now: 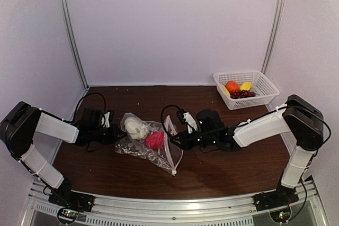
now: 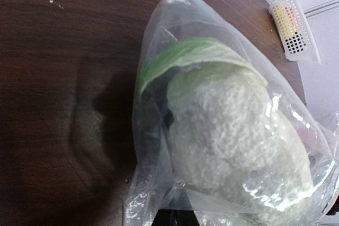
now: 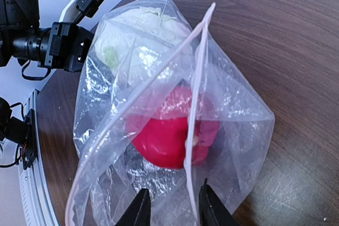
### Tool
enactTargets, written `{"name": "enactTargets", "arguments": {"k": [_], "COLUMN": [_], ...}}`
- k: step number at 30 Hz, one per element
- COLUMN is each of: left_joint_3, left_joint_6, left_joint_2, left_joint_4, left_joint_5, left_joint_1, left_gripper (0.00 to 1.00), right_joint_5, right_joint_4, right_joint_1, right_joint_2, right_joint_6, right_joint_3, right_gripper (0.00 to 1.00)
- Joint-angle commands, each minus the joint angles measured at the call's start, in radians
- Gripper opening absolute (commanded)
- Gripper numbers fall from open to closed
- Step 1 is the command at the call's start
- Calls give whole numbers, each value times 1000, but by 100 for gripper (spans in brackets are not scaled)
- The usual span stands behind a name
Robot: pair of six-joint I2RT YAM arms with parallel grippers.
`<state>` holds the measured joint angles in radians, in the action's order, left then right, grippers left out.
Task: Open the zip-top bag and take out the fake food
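Observation:
The zip-top bag (image 1: 151,144) lies at mid table, its mouth gaping toward the right arm. Inside are a white cauliflower piece (image 1: 135,129) with a green leaf and a red piece (image 1: 155,140). My left gripper (image 1: 115,135) is shut on the bag's closed end; in the left wrist view (image 2: 179,219) plastic is pinched at the jaws, with the cauliflower (image 2: 233,130) just ahead. My right gripper (image 3: 172,210) is open at the bag's mouth, the pinkish-white zip strip (image 3: 193,109) running between its fingers, the red piece (image 3: 164,136) just beyond.
A white mesh basket (image 1: 265,86) at the back right holds orange (image 1: 232,86), yellow (image 1: 245,86) and dark grape (image 1: 242,94) toy foods. It also shows in the left wrist view (image 2: 294,25). The left arm's wrist (image 3: 47,43) faces the right camera across the bag.

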<state>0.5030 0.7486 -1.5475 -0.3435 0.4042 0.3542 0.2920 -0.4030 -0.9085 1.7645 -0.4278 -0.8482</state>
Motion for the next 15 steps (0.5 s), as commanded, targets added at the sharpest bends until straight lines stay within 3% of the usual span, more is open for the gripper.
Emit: {"name": "enactTargets", "arguments": {"k": [1, 4, 6, 12, 15], "left_joint_3": [-12, -14, -16, -17, -17], "left_joint_6": [-14, -16, -16, -22, -24], "left_joint_2": [10, 12, 20, 38, 29], "left_joint_4": [-44, -42, -39, -16, -11], "left_joint_5": [1, 3, 1, -10, -8], "left_joint_1": [-6, -6, -6, -6, -6], "left_gripper": [0, 0, 0, 0, 0], "right_joint_5": [8, -14, -56, -258, -287], "right_joint_4": [-40, -17, -22, 104, 191], "right_joint_1": [-13, -23, -27, -24, -26], "right_joint_2": [73, 105, 74, -142, -232], "right_joint_6": [-41, -57, -73, -42, -7], "right_joint_3": [-77, -111, -80, 63, 84], "right_gripper": [32, 31, 43, 54, 61]}}
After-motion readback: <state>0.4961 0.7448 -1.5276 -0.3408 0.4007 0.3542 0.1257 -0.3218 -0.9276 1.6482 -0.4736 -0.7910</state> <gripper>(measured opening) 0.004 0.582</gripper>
